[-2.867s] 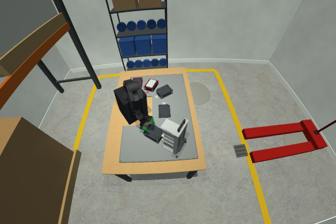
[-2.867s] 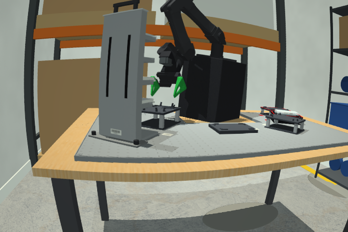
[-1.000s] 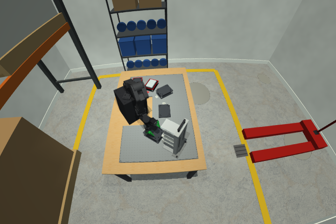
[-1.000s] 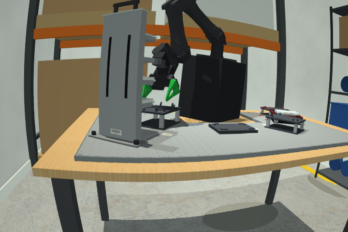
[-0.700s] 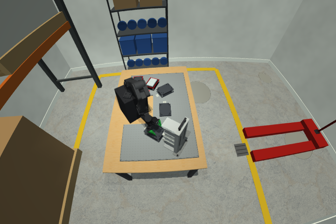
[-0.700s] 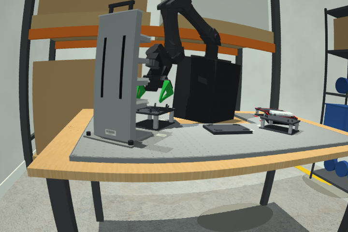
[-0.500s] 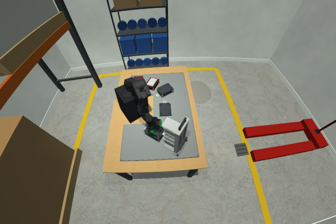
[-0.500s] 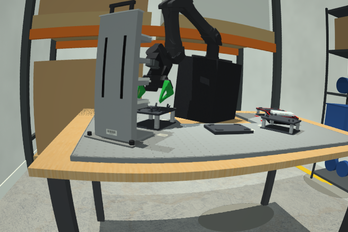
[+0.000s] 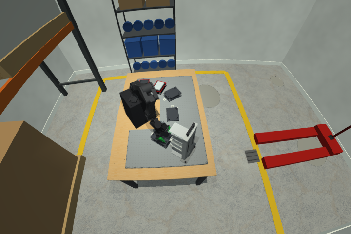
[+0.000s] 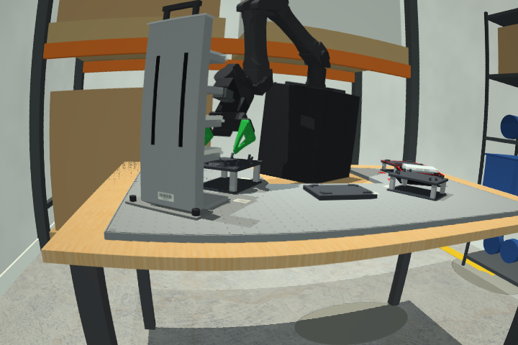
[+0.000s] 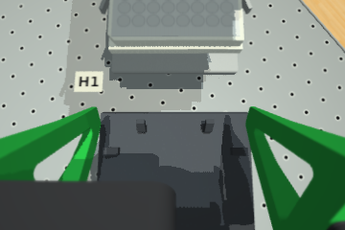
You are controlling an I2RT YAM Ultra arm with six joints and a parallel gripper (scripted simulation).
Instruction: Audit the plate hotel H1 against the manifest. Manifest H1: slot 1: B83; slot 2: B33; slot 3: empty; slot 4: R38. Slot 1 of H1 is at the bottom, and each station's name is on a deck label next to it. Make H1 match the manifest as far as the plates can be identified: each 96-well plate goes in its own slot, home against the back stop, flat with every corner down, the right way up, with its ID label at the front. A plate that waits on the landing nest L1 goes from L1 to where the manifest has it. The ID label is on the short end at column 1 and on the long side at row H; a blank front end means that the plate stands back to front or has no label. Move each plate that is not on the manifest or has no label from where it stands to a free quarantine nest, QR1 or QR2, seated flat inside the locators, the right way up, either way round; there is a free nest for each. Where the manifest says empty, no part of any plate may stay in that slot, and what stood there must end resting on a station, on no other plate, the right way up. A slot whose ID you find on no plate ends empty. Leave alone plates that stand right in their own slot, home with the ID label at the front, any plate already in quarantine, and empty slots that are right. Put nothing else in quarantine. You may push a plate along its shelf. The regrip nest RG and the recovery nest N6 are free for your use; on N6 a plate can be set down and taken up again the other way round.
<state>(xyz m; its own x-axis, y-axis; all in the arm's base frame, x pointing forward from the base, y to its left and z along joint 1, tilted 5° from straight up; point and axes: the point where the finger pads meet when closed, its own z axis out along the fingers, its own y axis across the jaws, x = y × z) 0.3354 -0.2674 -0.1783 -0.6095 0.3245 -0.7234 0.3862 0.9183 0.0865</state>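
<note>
Hovering spread and empty above a dark nest [image 11: 175,144], the hand [image 11: 172,144] faces a plate [image 11: 172,21] cropped by the frame's top.

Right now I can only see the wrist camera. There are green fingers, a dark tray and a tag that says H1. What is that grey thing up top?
Observer: It is a grey plate with rows of wells, cut off by the top of the picture.
Operator: Is the claw holding anything?
Observer: No, the claw is wide open and holds nothing; it hangs just above the dark tray.
Operator: Are there more trays?
Observer: Yes. At the far end, a white plate lies in a red-edged tray.
</note>
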